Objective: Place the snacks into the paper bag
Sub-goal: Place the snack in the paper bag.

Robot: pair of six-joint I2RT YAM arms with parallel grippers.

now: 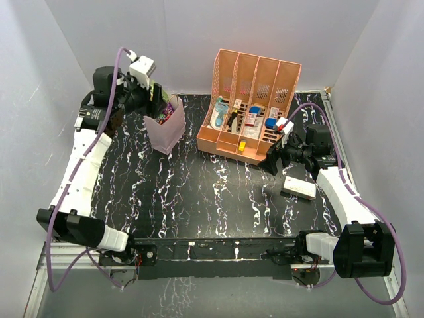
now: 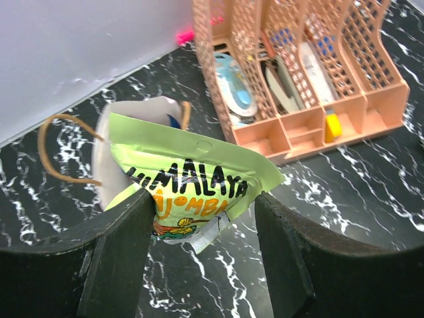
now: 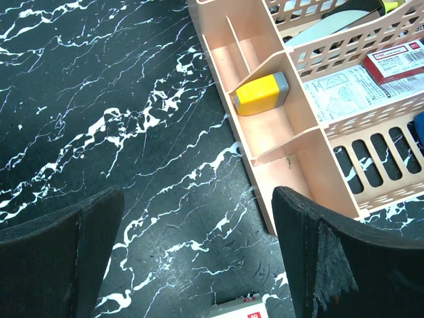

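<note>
The left gripper (image 2: pixel 202 209) is clamping a green packet (image 2: pixel 189 165) just above the open mouth of the paper bag (image 1: pixel 164 132), which is standing at the far left of the table (image 1: pixel 218 205). The right gripper (image 3: pixel 199 232) is hanging wide open and empty beside the peach rack (image 3: pixel 291 142), near a white box (image 1: pixel 298 189).

Stretches the left arm (image 1: pixel 83 165) far up the left side, wrist raised high at the back. Pinches a green packet (image 2: pixel 192 165) in the left gripper (image 2: pixel 202 218), jaws closed on its lower edge. Holds the right arm (image 1: pixel 341 192) bent low over the tabletop (image 1: pixel 199 192), right gripper (image 3: pixel 199 252) aimed mostly sideways to the left, jaws spread wide, gripping nothing.
</note>
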